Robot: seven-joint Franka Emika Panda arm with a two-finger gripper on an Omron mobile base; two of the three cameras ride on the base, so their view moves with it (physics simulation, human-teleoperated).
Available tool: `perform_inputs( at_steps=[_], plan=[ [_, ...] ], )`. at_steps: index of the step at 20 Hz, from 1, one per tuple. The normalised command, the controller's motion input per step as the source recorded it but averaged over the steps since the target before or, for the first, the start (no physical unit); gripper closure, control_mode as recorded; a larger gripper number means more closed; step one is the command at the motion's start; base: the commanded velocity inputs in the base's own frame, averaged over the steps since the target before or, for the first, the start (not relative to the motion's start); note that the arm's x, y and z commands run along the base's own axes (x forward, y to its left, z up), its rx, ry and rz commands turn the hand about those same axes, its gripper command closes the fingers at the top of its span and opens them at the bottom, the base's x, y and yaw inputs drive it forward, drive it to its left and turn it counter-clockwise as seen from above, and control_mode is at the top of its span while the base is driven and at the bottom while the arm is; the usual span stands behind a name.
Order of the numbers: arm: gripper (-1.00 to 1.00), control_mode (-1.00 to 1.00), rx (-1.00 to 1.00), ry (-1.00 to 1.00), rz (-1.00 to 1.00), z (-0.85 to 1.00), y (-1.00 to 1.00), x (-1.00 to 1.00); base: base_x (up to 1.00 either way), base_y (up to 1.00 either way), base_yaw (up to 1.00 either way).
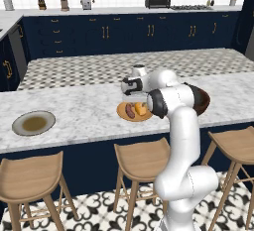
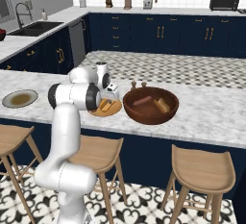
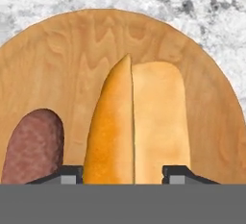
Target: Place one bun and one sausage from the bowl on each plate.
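Left base view: gripper [image 1: 132, 96] low over the orange plate [image 1: 122, 112] on the marble counter [image 1: 79, 111]; sausage [image 1: 130, 110] and bun [image 1: 141, 109] lie side by side on it. Grey plate [image 1: 33, 123] sits well apart to the left, bare.

Right base view: bowl [image 2: 151, 105] just beside the orange plate, one sausage and one bun inside.

Hand view: fingertips [image 3: 71, 175] straddle the bun's near end, partly spread; contact unclear (looks mid-release). Finish spreading, then lift straight up so the bun doesn't drag into the sausage.

Plates [image 1: 33, 123] two, buns [image 3: 137, 122] two, sausages [image 2: 142, 101] two, bowl [image 2: 151, 105] one, seemingly.
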Motion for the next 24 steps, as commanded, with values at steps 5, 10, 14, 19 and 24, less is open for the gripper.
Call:
perform_inputs(
  at_steps=[5,10,14,19,24],
  plan=[
    [-1.00,-1.00,0.00,0.00,0.03,0.28,0.00,-0.01,0.00,0.00,0.00],
    [-1.00,-1.00,0.00,-0.01,0.01,0.66,-0.17,-0.16,0.00,0.00,0.00],
    [-1.00,-1.00,0.01,-0.11,0.00,0.64,-0.86,-0.21,0.00,0.00,0.00],
    [-1.00,-1.00,-0.04,0.00,0.06,0.15,-1.00,0.03,0.00,0.00,0.00],
    [-1.00,-1.00,-0.14,0.02,0.21,0.01,-1.00,0.00,0.00,0.00,0.00]
  ],
)
